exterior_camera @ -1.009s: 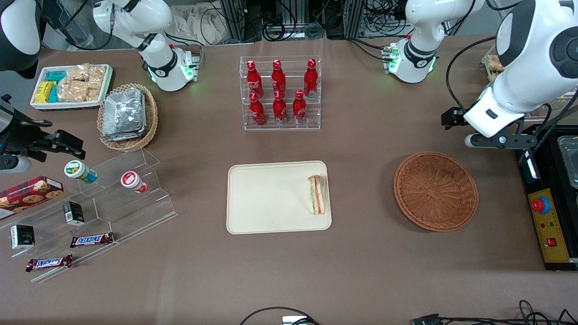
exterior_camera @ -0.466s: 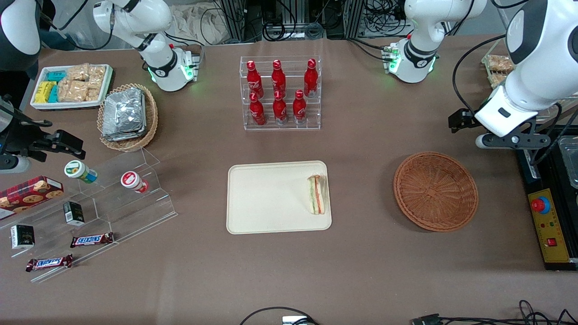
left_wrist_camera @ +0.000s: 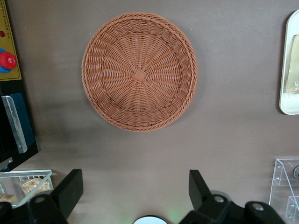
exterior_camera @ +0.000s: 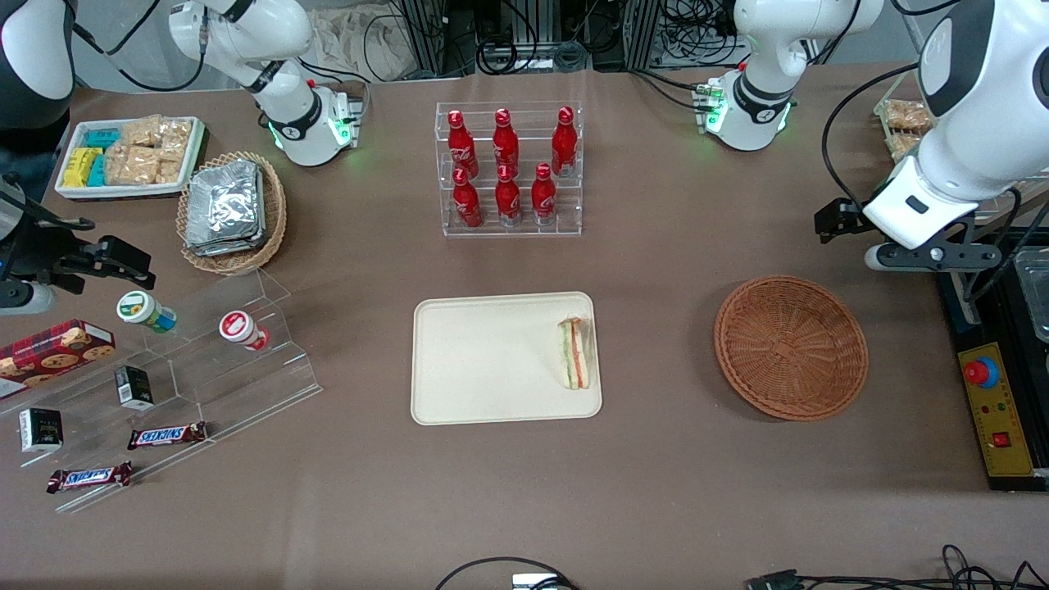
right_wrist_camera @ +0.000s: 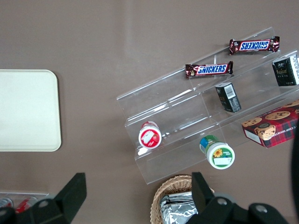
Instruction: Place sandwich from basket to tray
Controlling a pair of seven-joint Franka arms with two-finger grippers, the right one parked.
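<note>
With sandwich (exterior_camera: 576, 353) on tray (exterior_camera: 483, 360), hand (left_wrist_camera: 133, 189) open near basket (exterior_camera: 791, 347)

Raised claw (left_wrist_camera: 133, 193), fingers spread, has bare table (exterior_camera: 656, 270) beneath it, just past basket (exterior_camera: 791, 347).

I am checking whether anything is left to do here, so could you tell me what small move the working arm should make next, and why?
Probably none but holding clear: the triangular white-bread sandwich already lies on the cream rectangular tray, the round reddish-brown wicker basket holds nothing, and the open gripper, empty, hangs above the table just past the basket's rim.
</note>
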